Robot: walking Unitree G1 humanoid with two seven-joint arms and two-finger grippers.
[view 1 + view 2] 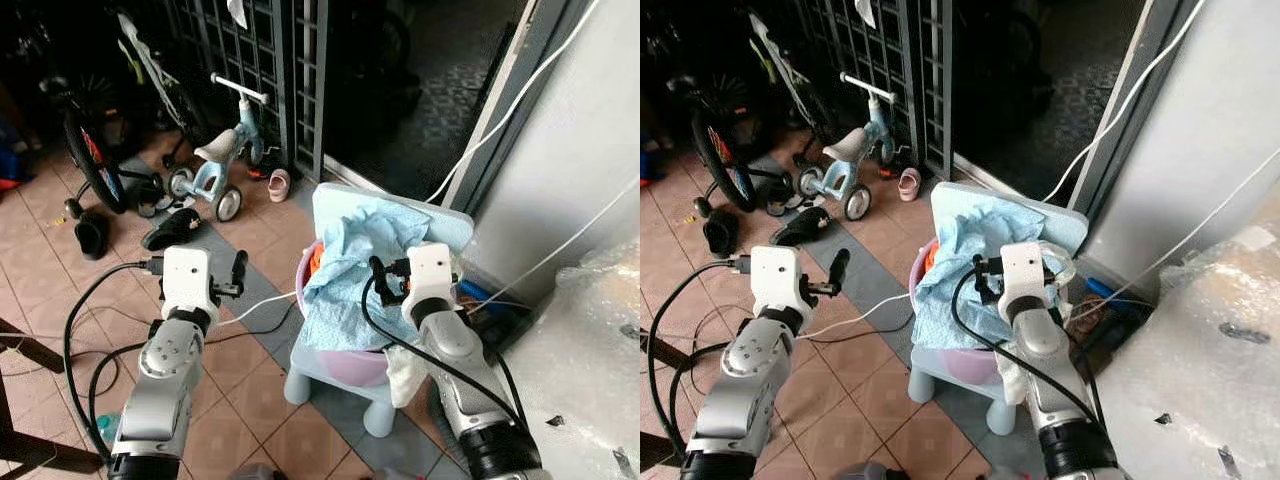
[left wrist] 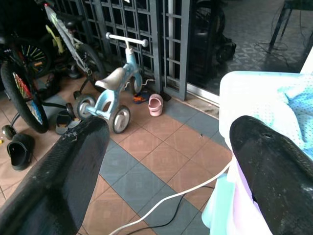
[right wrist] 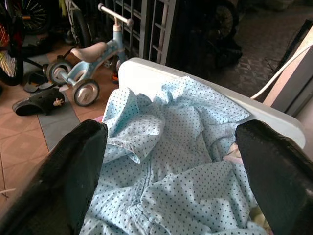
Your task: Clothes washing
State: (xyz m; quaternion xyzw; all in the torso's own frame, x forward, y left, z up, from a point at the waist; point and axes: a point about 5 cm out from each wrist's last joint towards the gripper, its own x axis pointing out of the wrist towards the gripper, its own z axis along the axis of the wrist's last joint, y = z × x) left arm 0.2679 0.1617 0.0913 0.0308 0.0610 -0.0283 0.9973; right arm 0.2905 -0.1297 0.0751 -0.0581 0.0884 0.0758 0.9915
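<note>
A pale blue dotted garment point(image 1: 350, 270) lies heaped over a pink basin point(image 1: 352, 366), which stands on a small light blue plastic chair point(image 1: 446, 226). Something orange point(image 1: 314, 258) peeks out at the basin's left rim. My right gripper point(image 1: 386, 282) hovers open just above the garment point(image 3: 181, 156), its fingers point(image 3: 73, 171) spread wide and holding nothing. My left gripper point(image 1: 236, 272) is open over the tiled floor to the left of the chair, pointing forward past it. In the left wrist view the chair's white edge point(image 2: 254, 93) lies beside one of its fingers point(image 2: 63, 176).
A child's blue tricycle point(image 1: 220, 160), a bicycle point(image 1: 95, 150) and a dark metal gate point(image 1: 270, 60) stand behind. Black sandals point(image 1: 170, 230) and a small pink shoe point(image 1: 279, 184) lie on the tiles. A white cable point(image 1: 260, 305) runs across the floor. Bubble wrap point(image 1: 590, 340) covers something at right.
</note>
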